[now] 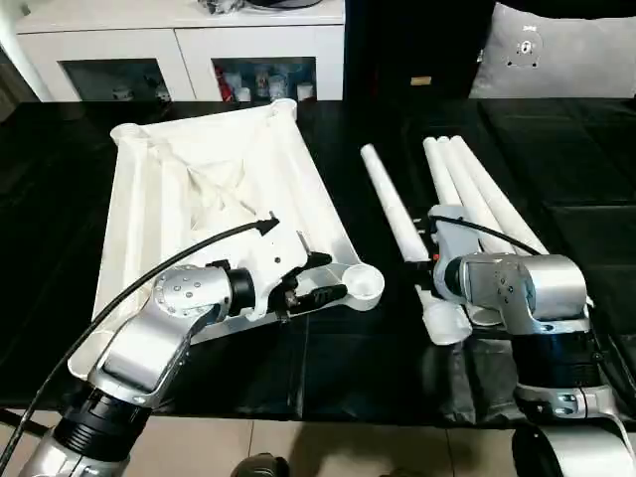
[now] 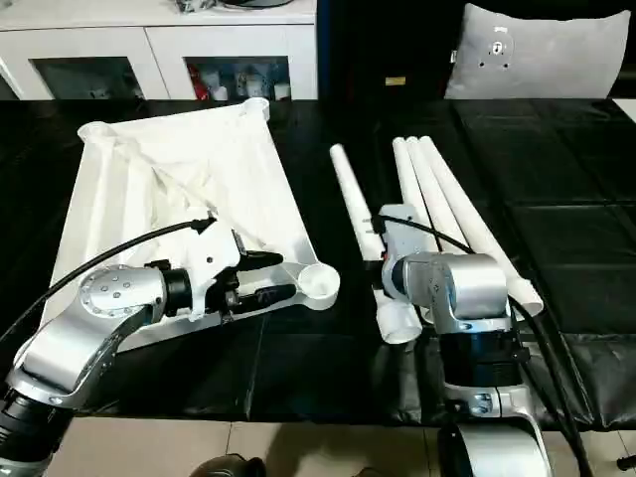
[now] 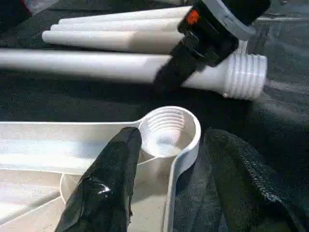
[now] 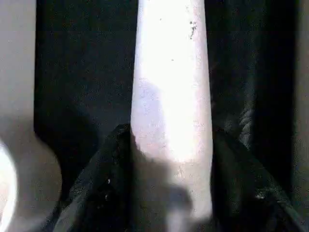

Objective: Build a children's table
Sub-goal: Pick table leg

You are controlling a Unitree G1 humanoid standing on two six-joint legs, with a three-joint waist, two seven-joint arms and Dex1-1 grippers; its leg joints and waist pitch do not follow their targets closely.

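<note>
**benchwatcher:** So where was the children's table top [image 1: 214, 189] at that point?

**g1_tinkerer:** Upside down on the black worktable [image 1: 328, 368], over toward its left side, ribs facing up. The near-right corner socket [image 1: 363, 283] pointed up, and you could see threads inside it in the left wrist view. Nothing was in it. The left gripper [image 1: 310, 278] was clamped on the top's rim right beside that socket, one black finger [image 3: 108, 186] inside the rim and one outside.

**benchwatcher:** And the legs?

**g1_tinkerer:** Four white legs [image 1: 477, 194] lay on the right half of the worktable, three bunched together and one [image 1: 391, 211] a little apart, nearer the top. The right gripper [image 4: 169, 145] had its fingers on either side of that single leg, touching it. Its threaded end [image 3: 246, 77] stuck out toward the near edge.

**benchwatcher:** Anything you couldn't see?

**g1_tinkerer:** The right forearm [image 1: 522, 288] covered the near ends of the other three legs.
</note>
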